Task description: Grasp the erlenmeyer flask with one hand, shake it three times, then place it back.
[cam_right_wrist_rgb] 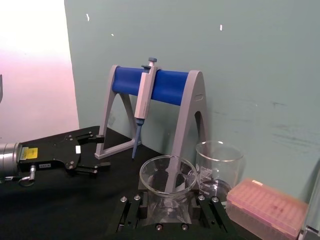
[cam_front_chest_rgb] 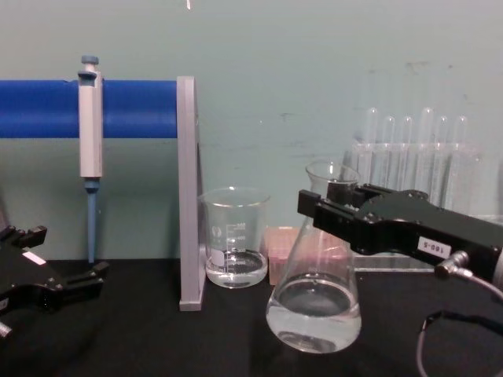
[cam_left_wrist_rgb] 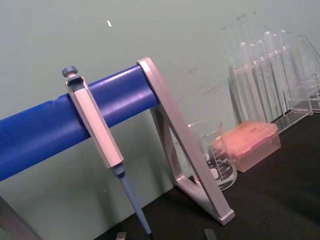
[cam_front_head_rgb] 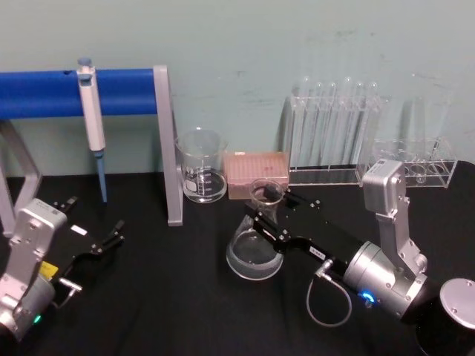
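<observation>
The erlenmeyer flask [cam_front_head_rgb: 254, 248] is held over the middle of the black table with some clear liquid in its wide base. From the right, my right gripper [cam_front_head_rgb: 272, 205] reaches in with its black fingers [cam_front_chest_rgb: 334, 206] on either side of the flask's narrow neck, just under the rim, shut on it. The flask [cam_front_chest_rgb: 314, 302] is upright, its base lifted above the table. In the right wrist view the flared rim [cam_right_wrist_rgb: 167, 172] sits between the two fingers. My left gripper [cam_front_head_rgb: 95, 219] rests open low at the left, away from the flask.
Behind the flask stand a glass beaker [cam_front_head_rgb: 201, 167] and a pink tip box [cam_front_head_rgb: 256, 173]. A pipette [cam_front_head_rgb: 92, 122] hangs on a blue-barred stand [cam_front_head_rgb: 167, 144] at the back left. Clear test-tube racks [cam_front_head_rgb: 334, 133] line the back right.
</observation>
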`<act>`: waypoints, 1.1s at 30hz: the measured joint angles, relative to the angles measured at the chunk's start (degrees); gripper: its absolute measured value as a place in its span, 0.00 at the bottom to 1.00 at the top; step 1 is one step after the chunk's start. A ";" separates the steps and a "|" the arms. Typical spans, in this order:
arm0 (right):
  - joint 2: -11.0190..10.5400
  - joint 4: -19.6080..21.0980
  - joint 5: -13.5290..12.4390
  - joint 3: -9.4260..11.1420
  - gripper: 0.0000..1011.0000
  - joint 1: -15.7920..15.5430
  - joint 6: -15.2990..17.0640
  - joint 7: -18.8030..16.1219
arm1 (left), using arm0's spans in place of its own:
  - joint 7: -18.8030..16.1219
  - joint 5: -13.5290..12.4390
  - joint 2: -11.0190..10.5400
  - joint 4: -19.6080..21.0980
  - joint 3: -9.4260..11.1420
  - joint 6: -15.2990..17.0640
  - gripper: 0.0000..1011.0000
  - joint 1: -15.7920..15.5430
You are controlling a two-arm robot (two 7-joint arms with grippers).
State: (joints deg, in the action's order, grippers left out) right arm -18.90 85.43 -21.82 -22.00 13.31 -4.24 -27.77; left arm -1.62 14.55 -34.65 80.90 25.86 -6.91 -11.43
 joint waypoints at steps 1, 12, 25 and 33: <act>-0.04 0.00 -0.03 -0.09 0.45 0.02 -0.01 0.02 | 0.00 0.00 0.00 0.00 0.00 0.00 0.99 0.00; -0.43 -0.54 -0.46 -1.01 0.45 0.73 -0.02 0.54 | 0.00 0.00 0.00 0.00 0.00 0.00 0.99 0.00; -0.49 -1.72 -1.03 -1.55 0.45 1.65 0.16 0.52 | 0.00 0.00 0.00 0.00 0.00 0.00 0.99 0.00; -0.63 -3.09 -1.15 -2.13 0.45 2.47 0.42 -0.03 | 0.00 0.00 0.00 0.00 0.00 0.00 0.99 0.00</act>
State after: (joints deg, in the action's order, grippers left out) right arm -19.53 82.34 -22.97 -24.14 15.78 -3.81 -27.80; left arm -1.62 14.55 -34.64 80.90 25.86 -6.91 -11.43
